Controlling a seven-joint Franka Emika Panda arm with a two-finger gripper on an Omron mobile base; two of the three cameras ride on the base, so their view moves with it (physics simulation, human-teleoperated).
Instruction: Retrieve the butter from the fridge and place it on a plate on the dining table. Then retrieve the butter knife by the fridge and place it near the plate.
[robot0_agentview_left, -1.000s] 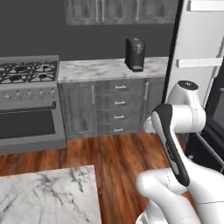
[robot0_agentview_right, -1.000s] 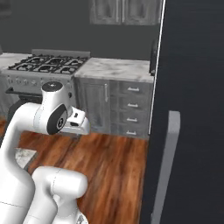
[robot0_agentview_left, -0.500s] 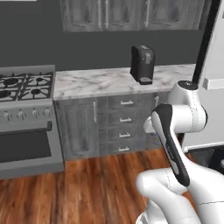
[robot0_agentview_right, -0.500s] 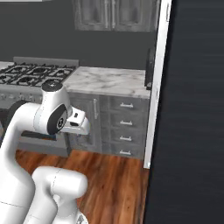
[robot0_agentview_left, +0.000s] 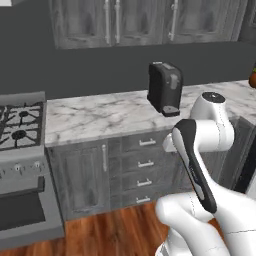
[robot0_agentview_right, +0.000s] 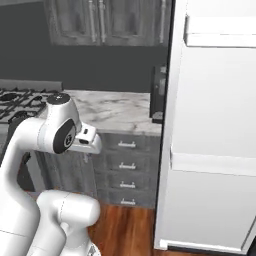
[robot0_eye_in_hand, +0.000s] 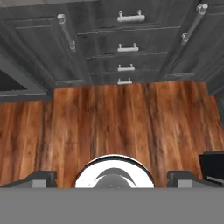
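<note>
Home kitchen, rendered. Evidence: gas stove (robot0_agentview_left: 17, 122) with burner grates and oven below, marble counter (robot0_agentview_left: 100, 116) over grey wood-grain drawers (robot0_agentview_left: 145, 165), matching upper cabinets (robot0_agentview_left: 117, 22) on a dark wall, black coffee machine (robot0_agentview_left: 165, 88) on the counter, tall fridge (robot0_agentview_right: 212, 125) with its door open at right, wood plank floor (robot0_eye_in_hand: 113, 122).

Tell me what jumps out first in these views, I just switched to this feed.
The white arm dominates the foreground of both base views, folded in front of grey wood-grain drawers. Behind it, a black coffee machine stands on the marble counter, with a gas stove to the left. In the right base view, the open fridge door fills the right side; the pincer is open over wooden floor.
</note>
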